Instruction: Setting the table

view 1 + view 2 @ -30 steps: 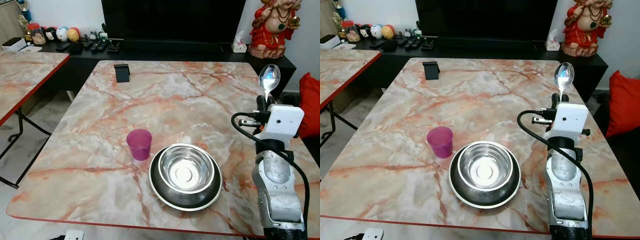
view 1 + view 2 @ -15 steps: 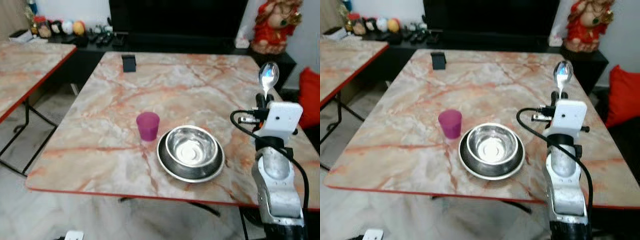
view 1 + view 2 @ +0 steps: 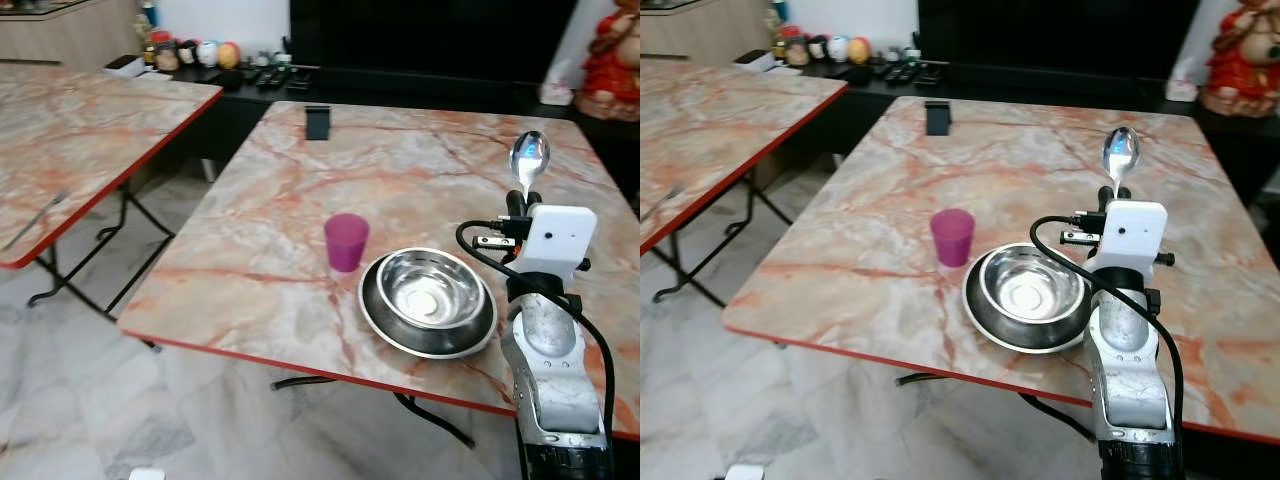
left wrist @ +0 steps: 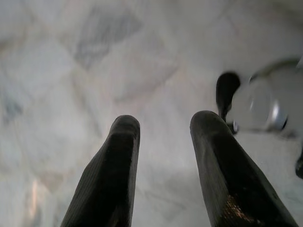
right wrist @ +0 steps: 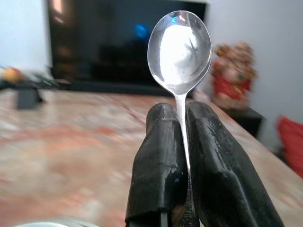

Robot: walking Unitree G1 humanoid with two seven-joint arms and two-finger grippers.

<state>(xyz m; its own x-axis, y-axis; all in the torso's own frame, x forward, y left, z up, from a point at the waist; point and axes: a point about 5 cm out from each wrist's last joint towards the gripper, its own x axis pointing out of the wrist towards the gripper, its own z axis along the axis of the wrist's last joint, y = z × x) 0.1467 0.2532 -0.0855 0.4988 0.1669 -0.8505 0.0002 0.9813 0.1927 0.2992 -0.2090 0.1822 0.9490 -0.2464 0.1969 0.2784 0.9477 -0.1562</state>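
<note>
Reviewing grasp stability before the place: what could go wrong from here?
1. The right hand pinches the spoon only by its thin handle, bowl up; it could pivot or slip.
2. The steel bowl on its plate and the purple cup sit beside the right arm; a low swing could knock them.
3. The robot stands off the table edge; releasing short could drop the spoon.
</note>
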